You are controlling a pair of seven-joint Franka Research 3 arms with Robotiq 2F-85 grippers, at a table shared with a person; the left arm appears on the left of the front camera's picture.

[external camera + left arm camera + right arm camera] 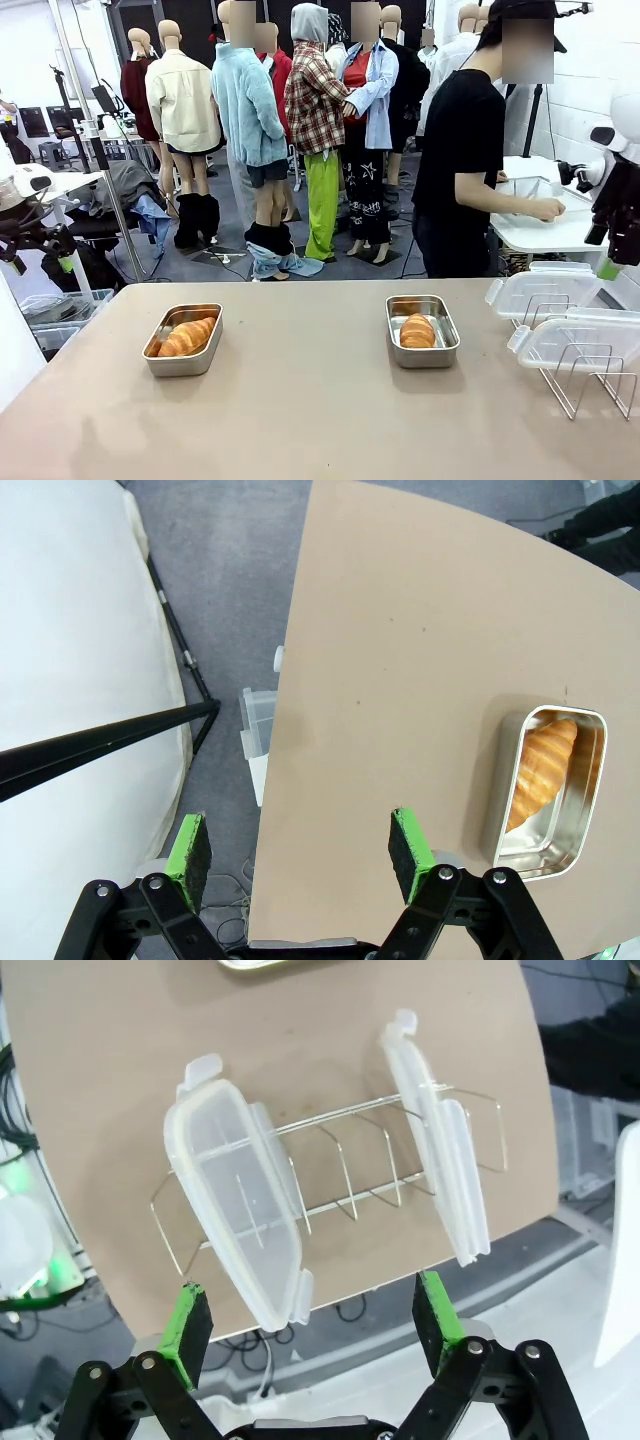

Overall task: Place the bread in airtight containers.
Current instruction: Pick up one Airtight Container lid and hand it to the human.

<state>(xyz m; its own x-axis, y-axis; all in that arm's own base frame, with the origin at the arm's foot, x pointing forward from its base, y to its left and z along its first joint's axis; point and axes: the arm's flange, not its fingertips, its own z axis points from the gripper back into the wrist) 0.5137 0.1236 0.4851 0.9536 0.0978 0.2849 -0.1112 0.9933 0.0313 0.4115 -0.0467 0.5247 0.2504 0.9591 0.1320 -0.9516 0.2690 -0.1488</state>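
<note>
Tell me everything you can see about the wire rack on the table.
The wire rack is a thin, silvery metal frame with a row of upright loop dividers. It stands on the tan table near its edge, on the robot's right side. Two clear plastic lids lean in it, one toward each end, with empty dividers between them. Nothing else touches it.
</note>
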